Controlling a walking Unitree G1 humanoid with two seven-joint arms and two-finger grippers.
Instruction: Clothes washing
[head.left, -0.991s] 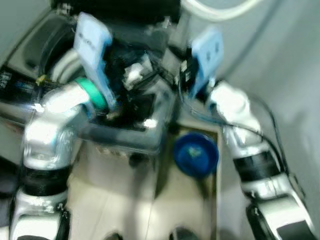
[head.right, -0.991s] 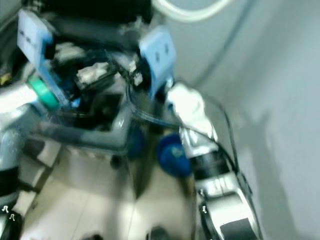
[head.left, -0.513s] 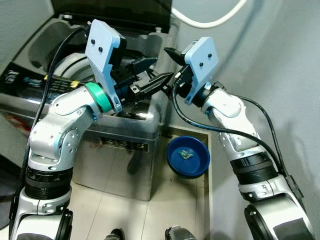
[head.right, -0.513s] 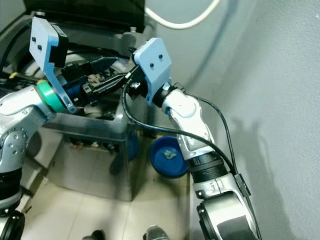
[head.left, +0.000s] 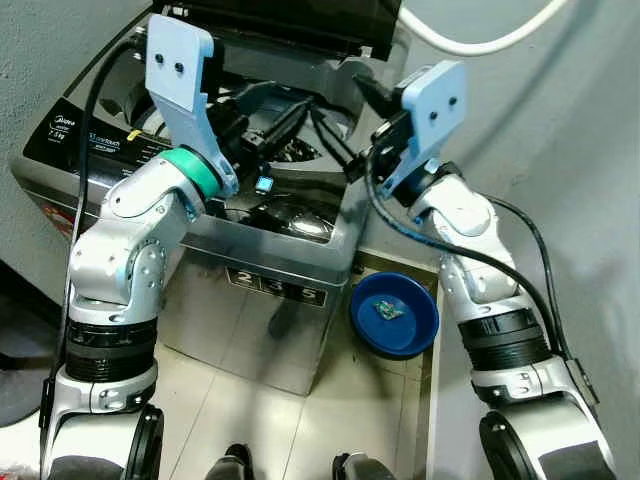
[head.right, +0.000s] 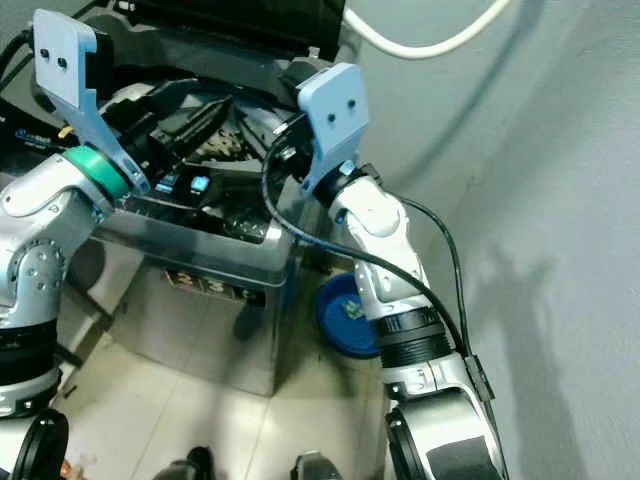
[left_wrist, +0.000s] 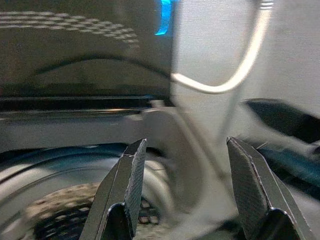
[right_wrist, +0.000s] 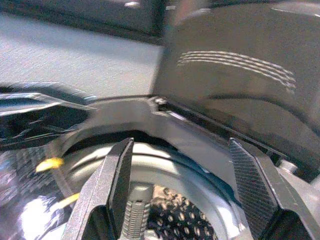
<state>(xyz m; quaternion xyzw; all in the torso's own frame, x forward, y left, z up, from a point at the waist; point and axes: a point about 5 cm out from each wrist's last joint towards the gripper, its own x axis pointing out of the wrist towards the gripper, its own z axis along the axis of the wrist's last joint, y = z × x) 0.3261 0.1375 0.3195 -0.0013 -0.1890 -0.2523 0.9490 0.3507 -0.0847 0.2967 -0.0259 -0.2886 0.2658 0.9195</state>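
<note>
Over washer (head.left: 290, 260): both end effectors, empty.

One washing machine (head.left: 290, 270), one blue bowl (head.left: 395, 315), two end effectors: left (left_wrist: 187, 187), right (right_wrist: 182, 190).

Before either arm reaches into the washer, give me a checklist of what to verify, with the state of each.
1. Washer lid raised: ok.
2. Left gripper open, nothing between its fingers: ok.
3. Right gripper open, nothing between its fingers: ok.
4. Both grippers over the washer opening, above the drum: ok.
5. Clothes in the drum: cannot tell; just a small part of its perforated floor shows.
6. Blue bowl on the floor beside the washer, away from both arms: ok.
</note>
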